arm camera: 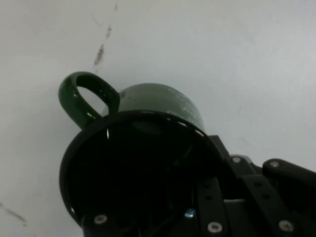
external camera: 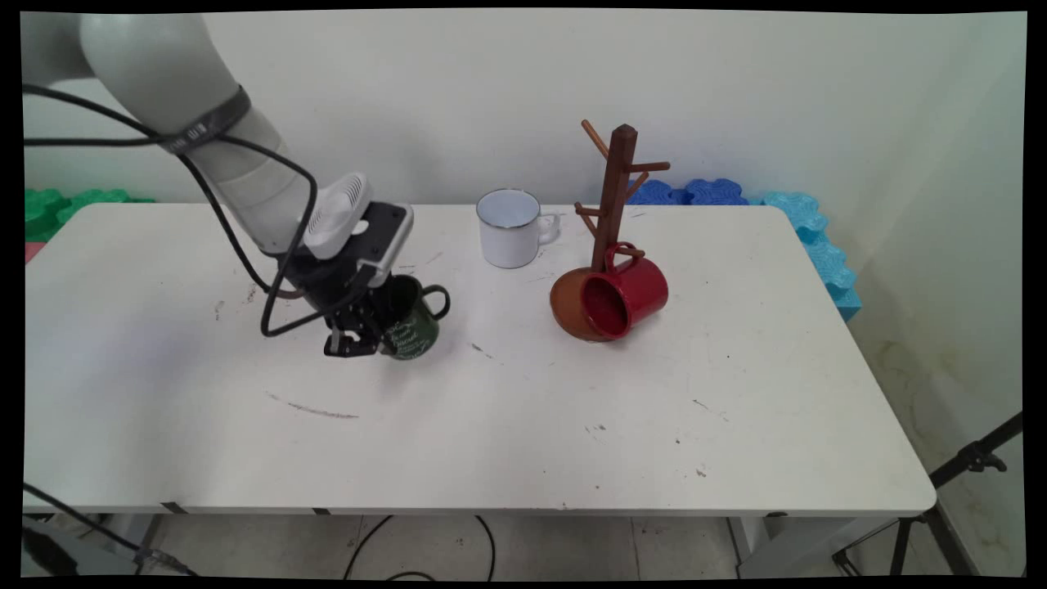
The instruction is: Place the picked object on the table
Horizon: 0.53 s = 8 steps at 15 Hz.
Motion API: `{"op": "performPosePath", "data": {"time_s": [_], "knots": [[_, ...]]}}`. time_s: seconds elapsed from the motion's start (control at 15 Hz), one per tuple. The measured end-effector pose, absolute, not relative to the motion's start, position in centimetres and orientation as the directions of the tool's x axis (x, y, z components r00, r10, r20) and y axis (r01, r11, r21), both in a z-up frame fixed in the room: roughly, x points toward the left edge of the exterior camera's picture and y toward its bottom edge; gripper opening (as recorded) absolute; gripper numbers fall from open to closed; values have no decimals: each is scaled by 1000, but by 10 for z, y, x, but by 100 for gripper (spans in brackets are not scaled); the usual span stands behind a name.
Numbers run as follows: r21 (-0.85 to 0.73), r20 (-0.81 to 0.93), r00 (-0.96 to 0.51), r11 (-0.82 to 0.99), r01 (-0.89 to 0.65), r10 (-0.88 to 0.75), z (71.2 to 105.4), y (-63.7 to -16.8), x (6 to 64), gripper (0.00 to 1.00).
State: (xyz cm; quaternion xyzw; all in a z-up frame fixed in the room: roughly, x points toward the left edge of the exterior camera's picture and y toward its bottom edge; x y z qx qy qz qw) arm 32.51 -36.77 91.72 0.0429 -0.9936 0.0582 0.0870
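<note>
Dark green enamel, with pale lettering on its side: the green mug is held tilted just above the white surface, left of the mug tree, its loop handle turned toward the tree. The black hand is at the mug's rim on the side away from the tree. In the hand view the mug's dark mouth fills the lower frame, with one finger reaching inside the opening and the other outside the wall, so the hand looks closed down on the rim; the fingertips themselves are hidden by the mug, and how tightly they press cannot be told.

Toward the tree and a little further back stands a white mug, upright, blue-rimmed, its handle pointing at the tree; it is well apart from the green mug. The wooden tree rises from a round brown base, and a red mug hangs by its handle from a low peg, mouth facing the near edge, touching or just above the base. The upper pegs are bare.

Black cables loop down beside the hand, on the side away from the tree. Nearer the front edge the surface shows only scuffs and a dark streak. Behind the tree, blue foam tiles line the far edge, and green foam tiles lie beyond the far corner
</note>
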Motion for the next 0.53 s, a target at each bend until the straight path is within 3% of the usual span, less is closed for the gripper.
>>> {"op": "performPosePath", "data": {"time_s": [0.53], "knots": [[-79, 164, -986, 996, -41, -28, 890, -371, 321, 0]]}}
